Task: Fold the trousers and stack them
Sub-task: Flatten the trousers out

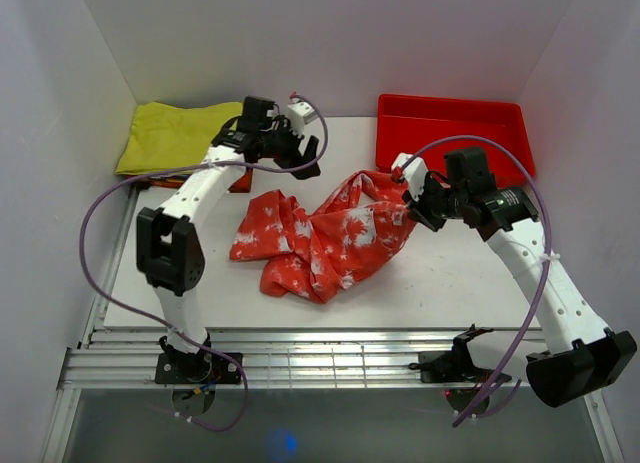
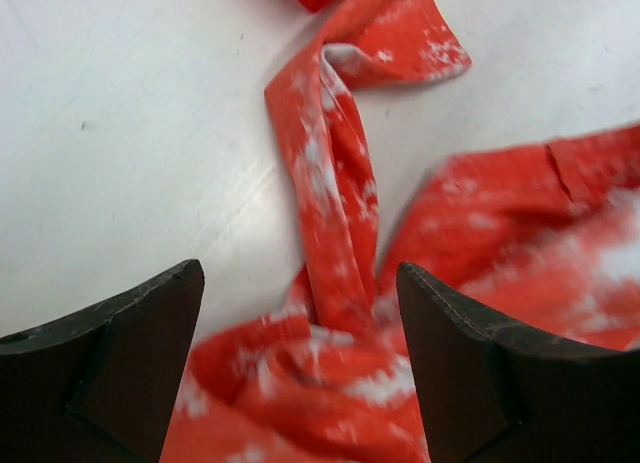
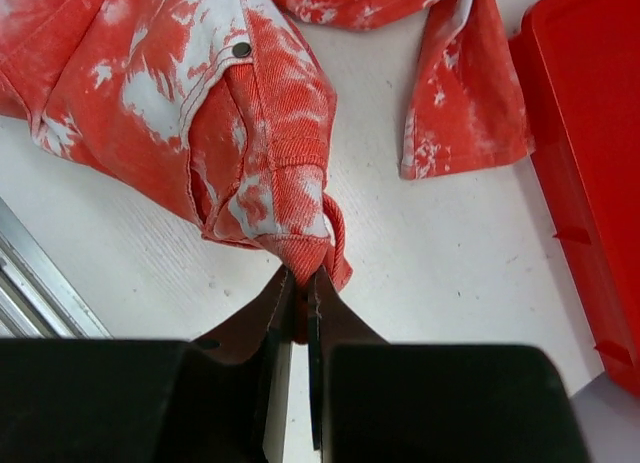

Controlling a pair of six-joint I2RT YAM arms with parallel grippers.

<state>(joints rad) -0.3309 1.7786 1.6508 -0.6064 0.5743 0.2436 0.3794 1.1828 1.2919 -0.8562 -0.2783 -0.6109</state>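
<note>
The trousers (image 1: 325, 233), red-orange with white blotches, lie crumpled in the middle of the white table (image 1: 450, 273). My right gripper (image 1: 412, 201) is at their right end. In the right wrist view it (image 3: 303, 278) is shut on a bunched corner of the waistband, close to a metal stud (image 3: 240, 49). My left gripper (image 1: 288, 145) hangs near the middle of the back edge of the heap. In the left wrist view it (image 2: 300, 273) stands open, with both dark fingers (image 2: 130, 353) apart above a twisted strip of the trousers (image 2: 335, 213) and nothing held.
A red plastic tray (image 1: 452, 133) stands at the back right, close beside my right gripper, and shows at the right edge of the right wrist view (image 3: 590, 163). A folded yellow garment (image 1: 172, 135) lies at the back left. White walls close in on three sides.
</note>
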